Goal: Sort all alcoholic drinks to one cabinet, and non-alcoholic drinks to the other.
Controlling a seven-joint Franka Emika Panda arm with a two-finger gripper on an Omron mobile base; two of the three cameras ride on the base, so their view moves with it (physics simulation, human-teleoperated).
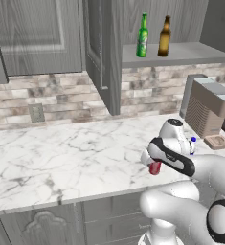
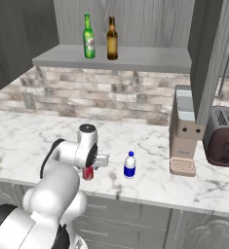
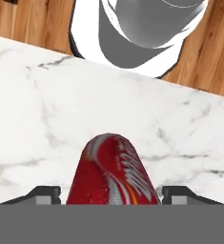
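The red can [image 3: 114, 174] is seen at the bottom centre of the hand view, upright on the marble table [image 3: 46, 109], between the two fingertips [image 3: 45, 194] of the tool [image 3: 114, 196]. A gap is seen on each side of the can, so the jaws stand fairly wide and whether the can is gripped cannot be told. In the right base view the white bottle [image 2: 129, 165] stands on the table just right of the can [image 2: 88, 173]. The green bottle [image 2: 88, 37] and brown bottle [image 2: 112, 39] are set side by side on the cabinet shelf [image 2: 150, 57] at the top.
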